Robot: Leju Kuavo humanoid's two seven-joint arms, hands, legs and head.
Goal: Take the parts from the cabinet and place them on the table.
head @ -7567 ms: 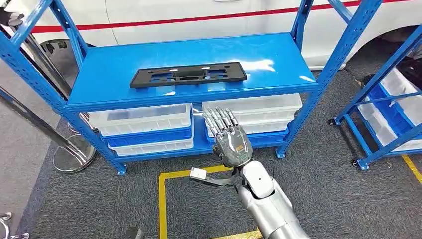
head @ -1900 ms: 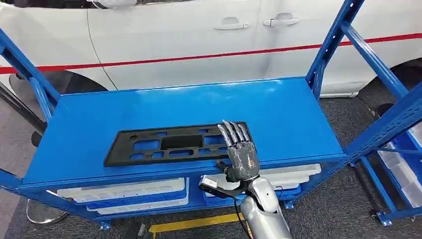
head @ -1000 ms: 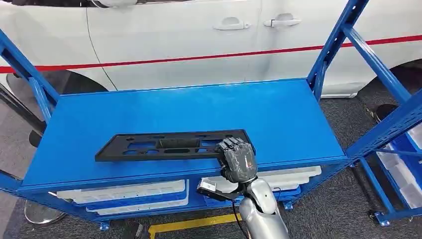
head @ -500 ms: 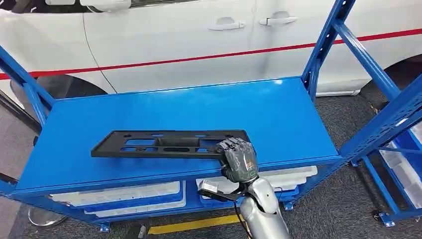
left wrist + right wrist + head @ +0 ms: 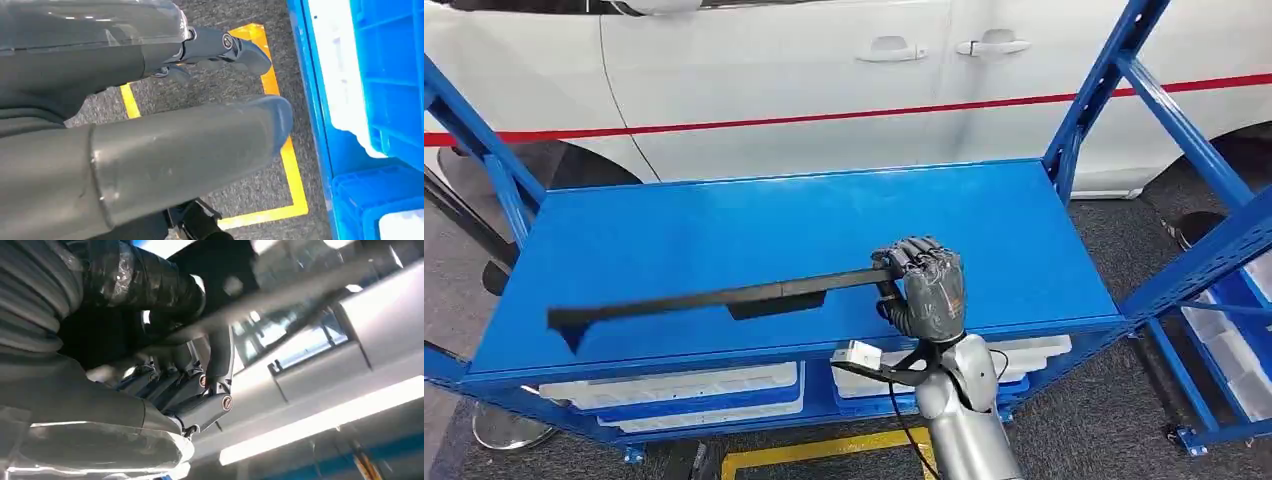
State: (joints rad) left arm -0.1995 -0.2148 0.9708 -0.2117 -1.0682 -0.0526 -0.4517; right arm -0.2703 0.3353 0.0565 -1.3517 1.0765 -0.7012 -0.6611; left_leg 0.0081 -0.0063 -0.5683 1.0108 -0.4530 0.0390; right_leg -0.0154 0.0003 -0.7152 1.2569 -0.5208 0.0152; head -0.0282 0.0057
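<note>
The long black plastic part (image 5: 724, 298) hangs edge-on above the blue shelf top (image 5: 754, 225). My right hand (image 5: 921, 284) grips its right end with the fingers curled around the edge, and the left end reaches out over the shelf's front left. In the right wrist view the dark fingers (image 5: 192, 385) close around the blurred black part (image 5: 235, 270). My left hand (image 5: 150, 145) hangs low beside the shelf unit, above the carpet, with nothing in it; its thick grey thumb and one dark finger stick out.
The blue shelf unit has slanted posts on the right (image 5: 1114, 70) and left (image 5: 484, 150). White and blue bins (image 5: 674, 390) sit on the level below. A white car (image 5: 824, 70) stands behind. A second blue rack (image 5: 1224, 330) is at right. Yellow floor tape (image 5: 285, 150) marks the carpet.
My right hand went from open to gripping the part's right end. It has lifted the part off the shelf top and tipped it from flat to edge-on.
</note>
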